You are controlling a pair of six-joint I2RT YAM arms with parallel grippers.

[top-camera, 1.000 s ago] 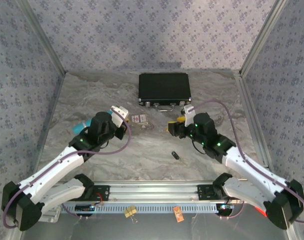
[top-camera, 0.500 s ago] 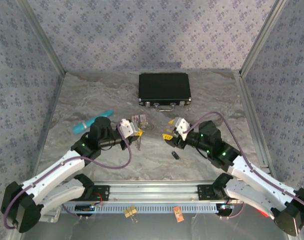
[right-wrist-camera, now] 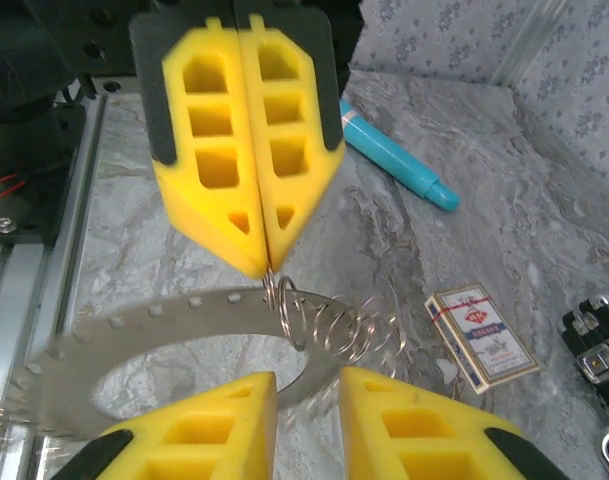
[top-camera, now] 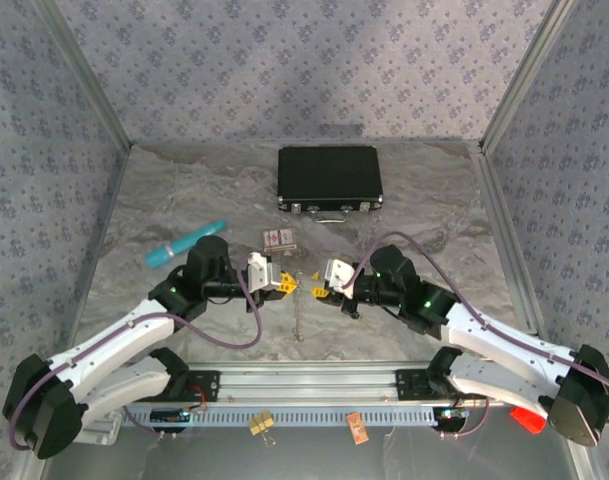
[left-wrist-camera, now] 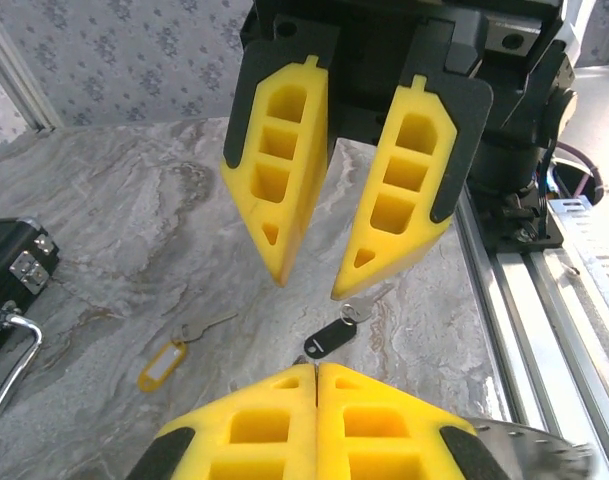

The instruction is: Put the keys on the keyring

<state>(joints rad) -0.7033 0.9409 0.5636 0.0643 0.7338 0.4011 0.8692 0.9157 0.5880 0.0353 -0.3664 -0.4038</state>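
Over the marbled surface (top-camera: 164, 200), my left pincer (right-wrist-camera: 265, 268) pinches the keyring (right-wrist-camera: 286, 312).
My left pincer is closed on it, holding it off the surface midway between the left and right edges, nearer the near edge. My right pincer (left-wrist-camera: 310, 288) faces it with jaws apart, gripping nothing. The keyring is thin silvery wire, blurred into several overlapping loops that dangle just below the closed tips.
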